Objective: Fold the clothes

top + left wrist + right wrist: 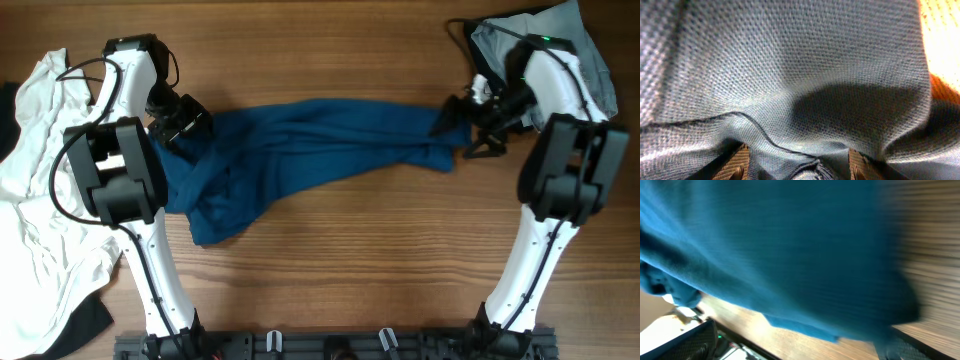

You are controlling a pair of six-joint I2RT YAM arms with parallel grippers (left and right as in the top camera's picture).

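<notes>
The deep-blue T-shirt (300, 145) lies stretched in a twisted band across the wooden table, bunched at its left end. My left gripper (185, 122) sits on that left end. In the left wrist view its ribbed fingers (736, 165) stand apart, open, with blue knit cloth (790, 75) lying loose between and over them. My right gripper (462, 128) is at the shirt's right tip, jaws wide and open. The right wrist view is blurred, with blue cloth (780, 245) filling its upper part above the table. A white shirt (40, 190) lies crumpled at the far left.
Pale grey-blue jeans (590, 50) lie at the back right corner behind the right arm. A dark cloth (85, 325) shows under the white shirt at the front left. Both arm bases stand at the table's front edge (330, 345).
</notes>
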